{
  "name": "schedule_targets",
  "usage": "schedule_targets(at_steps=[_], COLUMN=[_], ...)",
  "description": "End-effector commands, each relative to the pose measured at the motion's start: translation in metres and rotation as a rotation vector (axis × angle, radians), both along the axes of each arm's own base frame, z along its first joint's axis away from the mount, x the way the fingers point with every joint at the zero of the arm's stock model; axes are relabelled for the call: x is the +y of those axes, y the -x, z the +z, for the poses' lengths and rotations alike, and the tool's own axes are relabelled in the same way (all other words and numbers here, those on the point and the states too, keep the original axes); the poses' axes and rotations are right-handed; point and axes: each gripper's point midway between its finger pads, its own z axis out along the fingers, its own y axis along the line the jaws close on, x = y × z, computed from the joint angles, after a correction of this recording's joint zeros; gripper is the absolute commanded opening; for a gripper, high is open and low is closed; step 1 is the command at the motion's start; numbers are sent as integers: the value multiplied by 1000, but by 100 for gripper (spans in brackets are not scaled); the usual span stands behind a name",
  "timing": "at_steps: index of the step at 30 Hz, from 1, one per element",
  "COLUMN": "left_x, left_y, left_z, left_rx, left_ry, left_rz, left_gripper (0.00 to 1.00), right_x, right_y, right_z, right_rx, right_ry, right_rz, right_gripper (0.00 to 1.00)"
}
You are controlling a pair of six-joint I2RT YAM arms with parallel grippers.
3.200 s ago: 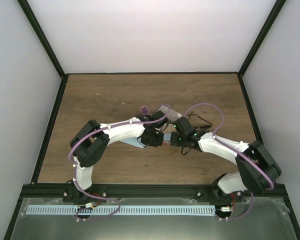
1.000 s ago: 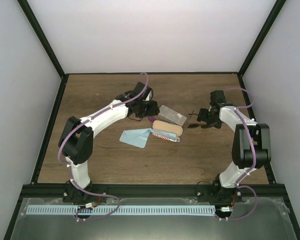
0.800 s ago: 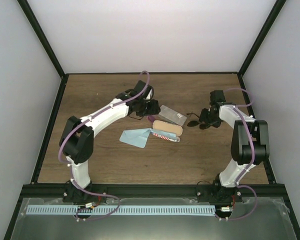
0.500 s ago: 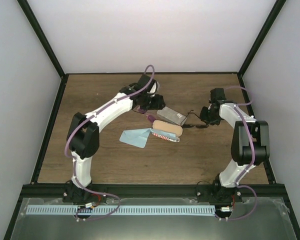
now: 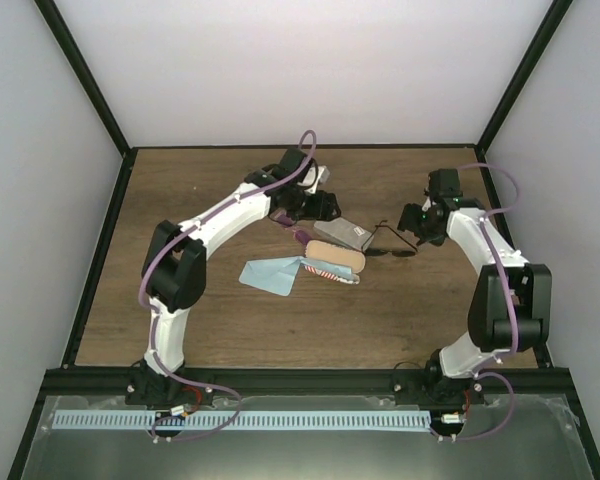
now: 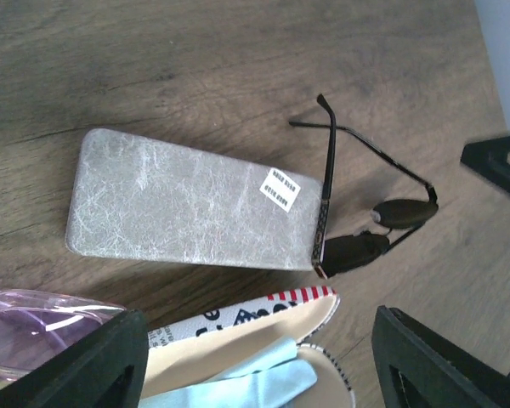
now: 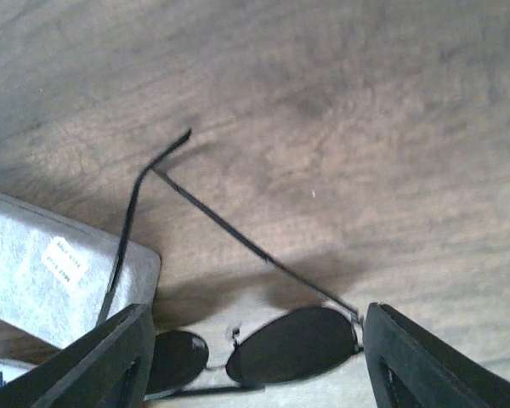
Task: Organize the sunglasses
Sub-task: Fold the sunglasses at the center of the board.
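**Right wrist view: thin black sunglasses lie under wide-open jaws**

The black wire sunglasses (image 7: 263, 348) rest flat on the table with both side arms unfolded. Their dark lenses lie directly below the gap of the right gripper (image 7: 268, 357). Its jaws stand far apart and grip nothing. One side arm runs away from the jaws and ends past the edge of the grey case (image 7: 51, 272), on the left-finger side.

The step in hand appears to be picking up this pair. The robot would do well to lower the jaws over the bridge or a lens rim and close softly, since the frame looks thin and springy. It should then lift straight up, so the side arm clears the case without dragging on it. The open side arms will probably swing, so a slow carry seems wise.

The left gripper (image 6: 255, 357) is also spread wide and holds nothing. Under its gap sits the open striped case (image 6: 238, 327) with a blue cloth (image 6: 238, 387) inside. The purple-tinted sunglasses (image 6: 34, 327) lie just beside its left finger, and the grey case lies beyond its fingertips. The black pair lies past the far end of that case.

Everything rests on a brown wood-grain table (image 5: 230, 320). Plain white walls (image 5: 300, 70) with black corner posts (image 5: 85, 75) enclose it.
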Motion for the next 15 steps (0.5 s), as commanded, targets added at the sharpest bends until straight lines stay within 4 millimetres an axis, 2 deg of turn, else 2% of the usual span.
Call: schedule_targets(at_steps=[1,5,8,12,15], left_x=[2,17,36,64,76], left_y=[3,1,-6,-25,-36], left_z=[18,22,18,16,17], left_rx=[-45,-27,-3,-1,0], left_ry=[12,48,62,64,66], left_rz=[-61,-49,-17,55,90], left_gripper=[78,83,84,84,84], right_x=[-3,3,9,22,23], right_y=[-31,-37,-36,-27,-20], right_z=[5,-19,-35,-55,-65], right_rx=[-32,-1,17,67,104], right_ry=[42,9,-20,-32,-23], right_rz=[44,72,77,102,92], right_gripper=[70,69,65,56,42])
